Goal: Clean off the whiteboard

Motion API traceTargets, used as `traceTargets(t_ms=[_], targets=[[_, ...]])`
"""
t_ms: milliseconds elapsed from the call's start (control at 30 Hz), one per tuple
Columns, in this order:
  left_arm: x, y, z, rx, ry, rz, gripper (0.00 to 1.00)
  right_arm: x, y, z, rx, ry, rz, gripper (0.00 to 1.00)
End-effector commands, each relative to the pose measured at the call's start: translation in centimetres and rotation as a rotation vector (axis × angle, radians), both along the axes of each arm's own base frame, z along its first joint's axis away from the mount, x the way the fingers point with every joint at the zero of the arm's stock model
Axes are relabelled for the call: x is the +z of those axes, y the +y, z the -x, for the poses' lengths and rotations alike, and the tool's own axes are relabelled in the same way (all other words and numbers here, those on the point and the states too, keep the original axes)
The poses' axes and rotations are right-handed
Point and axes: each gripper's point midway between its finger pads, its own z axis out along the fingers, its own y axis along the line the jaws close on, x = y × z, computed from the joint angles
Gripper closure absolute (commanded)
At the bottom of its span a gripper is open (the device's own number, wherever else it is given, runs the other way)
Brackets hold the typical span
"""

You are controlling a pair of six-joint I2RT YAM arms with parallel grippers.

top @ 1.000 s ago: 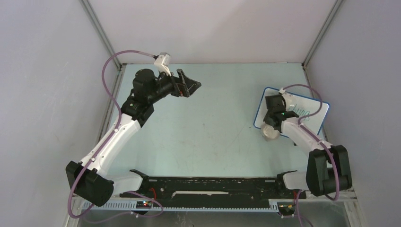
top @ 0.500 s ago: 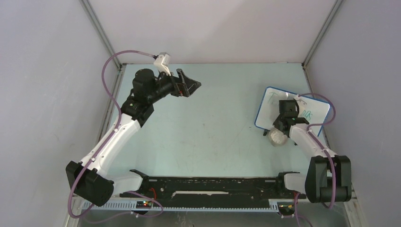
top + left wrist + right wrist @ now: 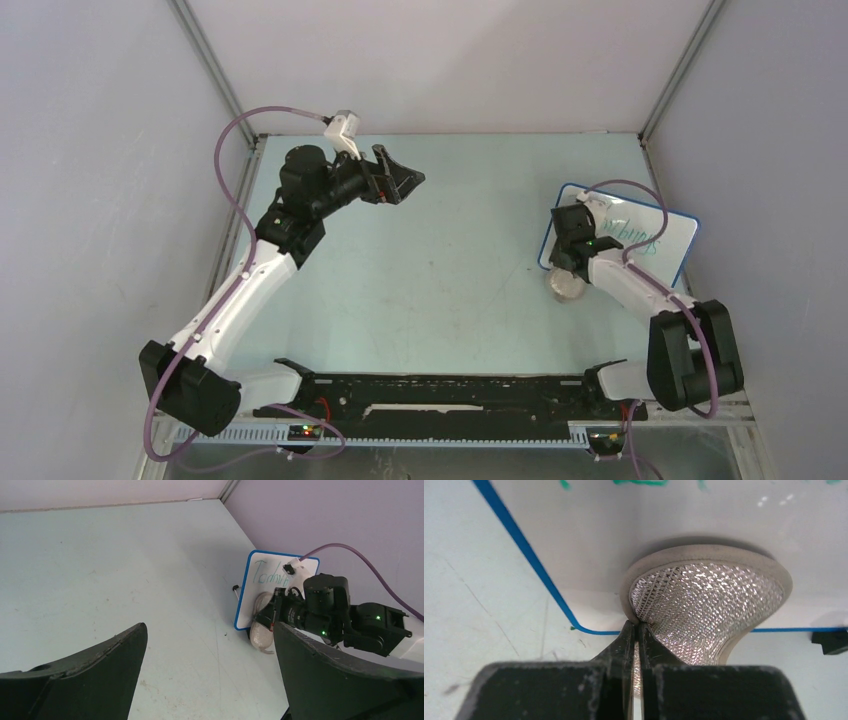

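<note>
Right gripper point(image 3: 636, 626) pinched shut on sponge pad point(image 3: 704, 595), pad at the whiteboard point(image 3: 589, 525) corner just ahead of it. Green writing point(image 3: 639, 482) further ahead, not yet wiped. I'd push forward across it, pad flat, light even pressure so the board doesn't skid

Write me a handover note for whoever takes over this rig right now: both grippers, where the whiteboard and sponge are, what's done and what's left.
Right gripper: shut on the sponge pad, pinching its mesh side.
Left gripper: open, holding nothing, raised over the far left of the table, well away from the board.
Whiteboard: at the right side of the table; the sponge pad sits against its near-left corner, by the blue rim.
Done: sponge pad picked up and brought to the board.
Left: the green writing is readable across the board and needs wiping off.
</note>
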Motion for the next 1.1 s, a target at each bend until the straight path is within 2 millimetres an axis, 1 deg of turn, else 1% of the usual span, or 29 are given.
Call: traceTargets(t_ms=[0,100,167,300,367,433,500,700,767,833,967,1067], targets=[[-0.6,0.0,-0.1,-0.007,-0.003,0.003,0.02,2.1,0.8,-3.0,-0.008,-0.072,0.007,1.00],[-0.6,0.1,-0.2,0.001,-0.007,-0.005,0.02,2.6,-0.7,-2.6,-0.044,-0.081,0.041,1.00],[-0.5,0.1,-0.1,-0.002,-0.004,0.001,0.02,2.5,-2.2,-2.1,-0.082,-0.073,0.050,1.00],[-0.3,-0.1,0.1,-0.012,-0.007,0.013,0.02,1.9,-6.5,-0.1,-0.204,-0.054,0.034,1.00],[-0.3,0.0,0.0,-0.007,-0.008,0.009,0.02,2.1,-8.7,0.9,-0.272,-0.071,0.023,1.00],[-0.3,0.0,0.0,-0.008,-0.007,0.011,0.02,2.4,-9.7,1.5,-0.308,-0.082,0.024,1.00],[-0.3,-0.1,0.0,-0.013,-0.006,0.016,0.02,3.1,-10.0,1.6,-0.311,-0.104,0.029,1.00],[-0.5,-0.2,0.0,-0.013,0.000,0.015,0.02,6.0,-9.1,-0.5,-0.274,-0.205,-0.013,1.00],[-0.5,-0.2,-0.1,-0.015,0.002,0.015,0.02,7.4,-9.2,-1.4,-0.277,-0.222,-0.015,1.00],[-0.5,-0.2,0.0,-0.017,0.002,0.017,0.02,9.3,-9.2,-2.7,-0.276,-0.256,-0.021,1.00],[-0.6,-0.2,-0.1,-0.016,0.005,0.015,0.02,12.5,-9.2,-5.0,-0.278,-0.304,-0.036,1.00],[-0.6,-0.2,-0.1,-0.015,0.004,0.014,0.02,13.8,-9.3,-6.5,-0.282,-0.323,-0.039,1.00]])
